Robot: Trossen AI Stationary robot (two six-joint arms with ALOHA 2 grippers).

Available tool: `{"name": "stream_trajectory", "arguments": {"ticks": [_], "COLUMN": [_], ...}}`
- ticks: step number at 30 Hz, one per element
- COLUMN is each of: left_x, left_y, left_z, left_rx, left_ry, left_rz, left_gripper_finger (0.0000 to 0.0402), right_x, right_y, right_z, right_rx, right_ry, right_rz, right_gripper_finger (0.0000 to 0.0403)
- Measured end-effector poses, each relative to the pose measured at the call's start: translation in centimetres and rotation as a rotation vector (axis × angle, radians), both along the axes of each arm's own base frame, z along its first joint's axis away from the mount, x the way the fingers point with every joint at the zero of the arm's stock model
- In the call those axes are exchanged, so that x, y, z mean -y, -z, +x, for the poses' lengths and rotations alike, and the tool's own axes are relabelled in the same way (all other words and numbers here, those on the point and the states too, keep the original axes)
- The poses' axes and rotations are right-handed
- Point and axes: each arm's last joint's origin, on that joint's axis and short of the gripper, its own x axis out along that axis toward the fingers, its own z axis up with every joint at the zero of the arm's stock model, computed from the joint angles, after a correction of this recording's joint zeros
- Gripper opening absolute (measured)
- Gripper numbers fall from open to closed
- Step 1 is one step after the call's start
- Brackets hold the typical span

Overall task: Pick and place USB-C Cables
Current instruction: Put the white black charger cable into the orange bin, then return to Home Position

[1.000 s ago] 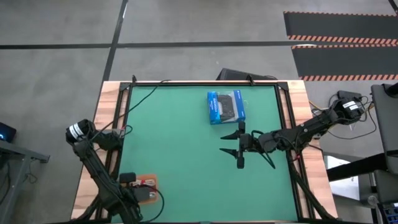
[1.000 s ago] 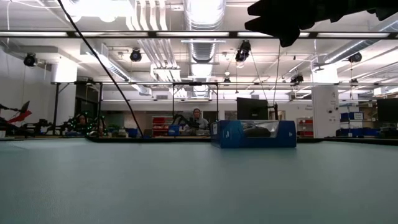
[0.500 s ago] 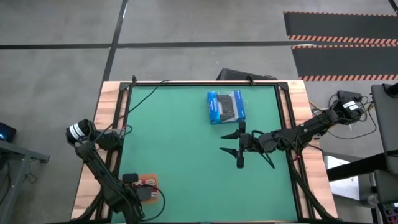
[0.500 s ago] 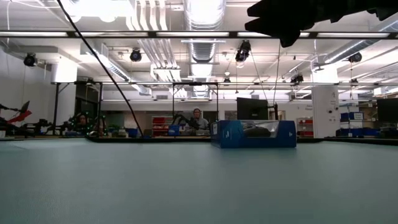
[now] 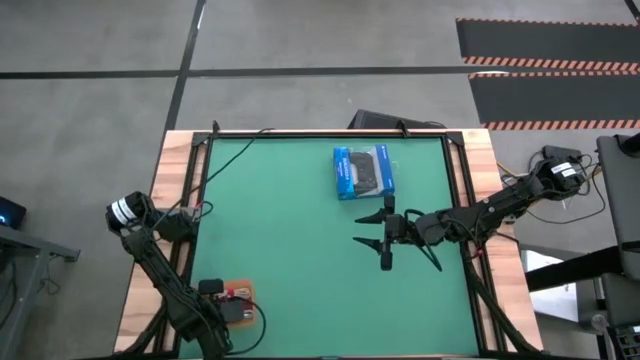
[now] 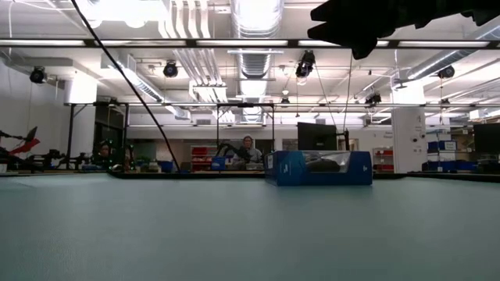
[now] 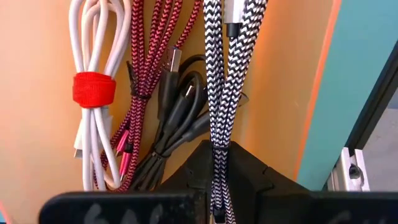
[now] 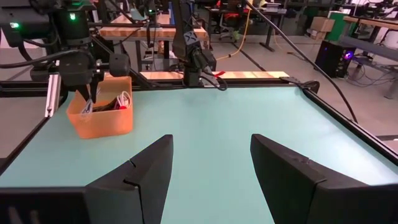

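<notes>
The four USB-C cables lie together in an orange bin [image 5: 241,296] at the table's near left corner. The left wrist view shows the white one [image 7: 93,93] with a red tie, the red braided one [image 7: 152,68], the black one [image 7: 180,106] and the grey zigzag-braided one [image 7: 231,74]. My left gripper [image 7: 217,180] reaches down into the bin and is shut on the grey cable. My right gripper [image 5: 366,230] hovers open above the table's middle right, holding nothing, and looks across the mat toward the bin [image 8: 102,121]. My left gripper pinches the grey braided cable [image 7: 217,163] between its two fingers, coming from above and pointing down into the bin. The doubled strands run along between the fingers. The rest of the cable lies on the bin floor beside the other cables.
A blue-and-black packaged box [image 5: 363,172] stands on the green mat near the far edge, also seen in the low view [image 6: 316,168]. A black frame rail [image 5: 330,133] borders the mat. People sit at benches far behind the table [image 6: 248,148].
</notes>
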Motion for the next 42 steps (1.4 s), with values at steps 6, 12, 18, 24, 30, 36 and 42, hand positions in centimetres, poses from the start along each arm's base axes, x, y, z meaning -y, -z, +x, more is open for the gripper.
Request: {"name": "stream_trajectory", "arguments": {"ticks": [6, 12, 18, 24, 30, 36, 42], "left_x": [0.0, 0.1, 0.1, 0.0, 0.0, 0.2, 0.2], "left_y": [0.0, 0.0, 0.0, 0.0, -0.1, -1.2, -3.7], "left_z": [0.0, -0.1, -0.1, -0.2, -0.1, -0.1, 1.1], "left_rx": [0.002, -0.015, -0.016, -0.021, -0.022, -0.068, 0.027], "left_ry": [0.023, 0.031, 0.040, 0.051, 0.050, 0.025, -0.005], "left_rz": [0.000, -0.011, -0.012, -0.004, -0.008, -0.078, -0.138], "left_gripper_finger": [0.0015, 0.0016, 0.0017, 0.0055, 0.0085, 0.0088, 0.0088], "right_x": [0.0, 0.0, 0.0, 0.0, 0.0, 0.0, 0.0], "right_y": [0.0, 0.0, 0.1, 0.2, 0.3, 0.3, 0.3], "right_z": [0.0, 0.0, 0.0, 0.0, -0.1, -0.1, -0.1], "right_rx": [-0.001, -0.002, -0.008, -0.023, -0.034, -0.034, -0.035], "right_ry": [0.000, 0.000, 0.000, 0.001, 0.002, 0.002, 0.001], "right_rz": [0.000, -0.001, -0.003, -0.004, -0.003, -0.002, -0.011], "right_gripper_finger": [0.0208, 0.0208, 0.0208, 0.0208, 0.0208, 0.0208, 0.0208]}}
